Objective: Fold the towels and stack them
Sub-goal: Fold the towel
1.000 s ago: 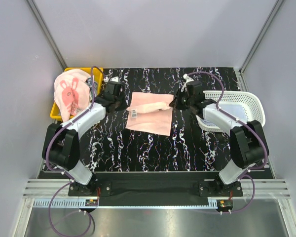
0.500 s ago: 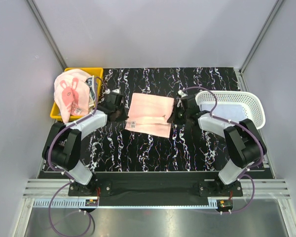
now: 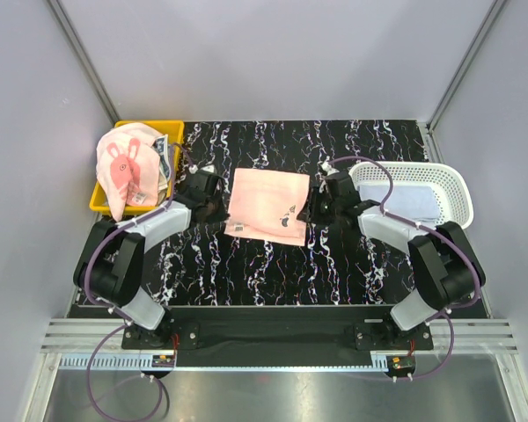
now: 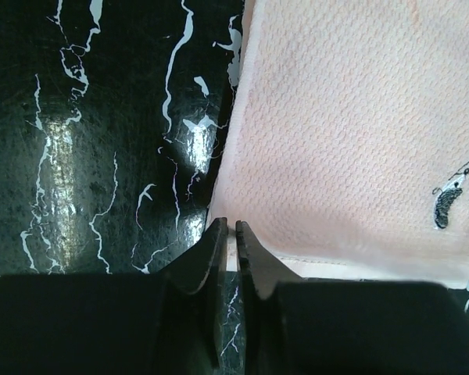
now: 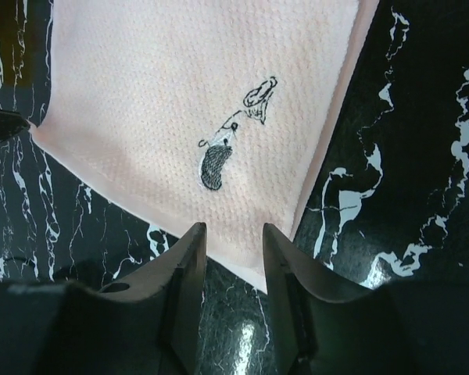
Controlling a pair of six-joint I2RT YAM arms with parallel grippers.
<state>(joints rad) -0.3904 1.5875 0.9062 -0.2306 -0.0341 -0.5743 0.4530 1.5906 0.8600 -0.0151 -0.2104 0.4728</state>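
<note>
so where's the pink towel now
In the top view the pink towel lies flat mid-table, between the left gripper and right gripper, with the yellow bin leftward and the white basket rightward.

you're looking at a lab robot cell: plain grey panels (image 3: 273, 61) close in a black marbled tabletop (image 3: 273, 272), aluminium rails (image 3: 273, 334) cross the bottom of the frame, and two cabled arms (image 3: 114, 259) are bolted there.

Overhead rear view, two close downward wrist views (sharing pink towel (image 3: 266, 205))
</note>
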